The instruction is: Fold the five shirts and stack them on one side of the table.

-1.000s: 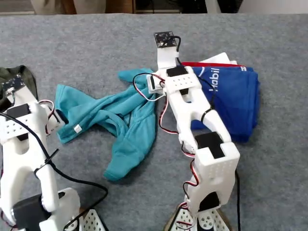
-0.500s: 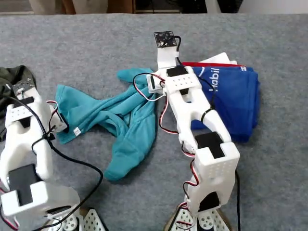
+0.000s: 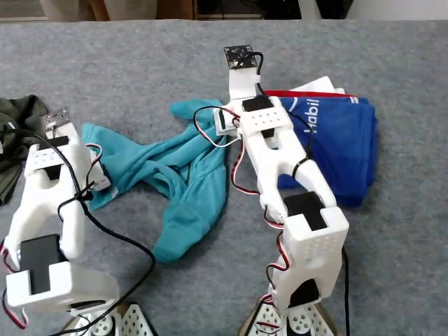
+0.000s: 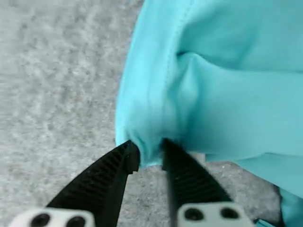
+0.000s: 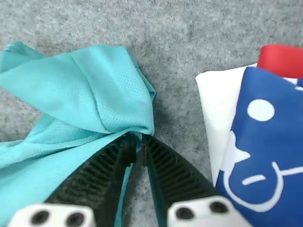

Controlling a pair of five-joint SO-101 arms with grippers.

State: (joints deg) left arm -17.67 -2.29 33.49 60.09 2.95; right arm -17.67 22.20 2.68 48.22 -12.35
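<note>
Looking from the near edge, the left arm has swung in from the left side of the grey surface, where it stood a second ago. It now sits at the near-left end of the teal shirt. Its jaws are pinched on that shirt's edge, with the cloth bunched between the tips. The small white tag that lay bare there a moment ago is now right beside the arm. The shirt itself lies crumpled across the middle of the surface, much as before. At its far end the right arm has not stirred. Its jaws are closed on a folded corner of the teal cloth, just beside the stack. That stack lies to the right: a folded blue shirt on top, with a white shirt and a red shirt peeking out at its far edge. A dark green garment lies bunched at the left edge.
</note>
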